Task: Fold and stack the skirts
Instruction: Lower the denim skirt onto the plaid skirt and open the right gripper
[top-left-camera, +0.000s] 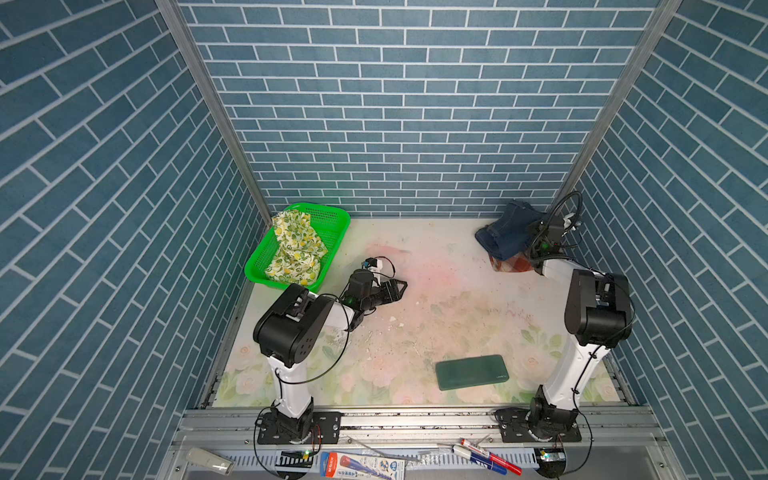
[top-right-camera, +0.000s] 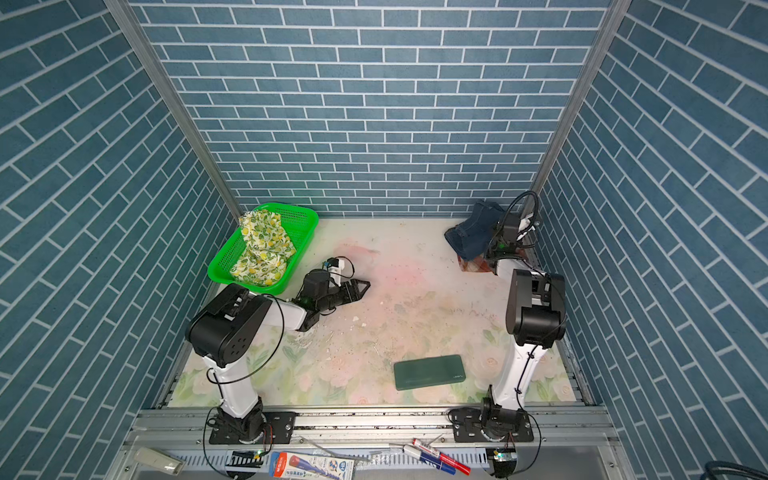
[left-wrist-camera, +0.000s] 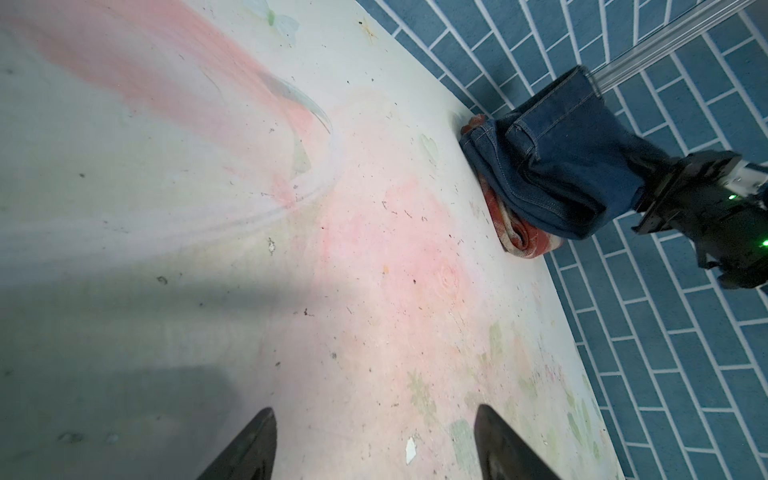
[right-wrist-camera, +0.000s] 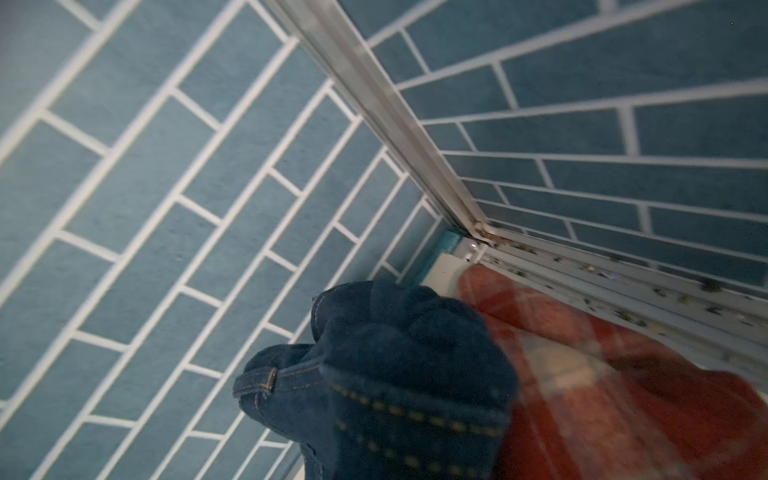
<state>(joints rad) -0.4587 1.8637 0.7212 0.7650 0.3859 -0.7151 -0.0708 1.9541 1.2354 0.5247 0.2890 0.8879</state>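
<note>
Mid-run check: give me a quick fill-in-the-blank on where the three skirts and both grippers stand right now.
1. The lemon-print skirt lies in the green ___.
2. The denim skirt, clamped by the right gripper, rests on the plaid skirt in the back ___ corner.
3. The left gripper holds nothing; its fingers are ___.

Missing words: basket; right; open.

We can't make out right gripper (left-wrist-camera: 660, 183) fingertips: denim skirt (left-wrist-camera: 573, 166) wraps them. Most of plaid skirt (left-wrist-camera: 519, 237) is buried under denim, right of ctr in both top views. On left gripper (left-wrist-camera: 374, 411), fingers (left-wrist-camera: 253, 449) get cut by frame edge. Print on pack (top-left-camera: 365, 465), lower edge: too small to read.
</note>
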